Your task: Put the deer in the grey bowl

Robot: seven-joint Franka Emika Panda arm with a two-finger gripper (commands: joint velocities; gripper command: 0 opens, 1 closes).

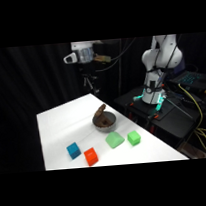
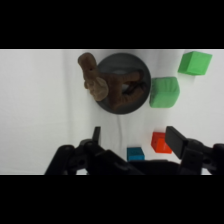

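The deer (image 2: 102, 82) lies in the grey bowl (image 2: 123, 62), its body down inside while one end hangs out over the rim – from the side it sticks up above the bowl's edge. The claw (image 2: 135, 137) hangs high above the white table (image 1: 62, 121) with its two fingers spread wide apart and nothing between them – it holds nothing. Just beside the bowl sits a pale green block (image 2: 164, 92), with a brighter green cube (image 2: 195, 63) further off. A red cube (image 2: 160, 142) and a blue cube (image 2: 134, 153) sit near each other, apart from the bowl.
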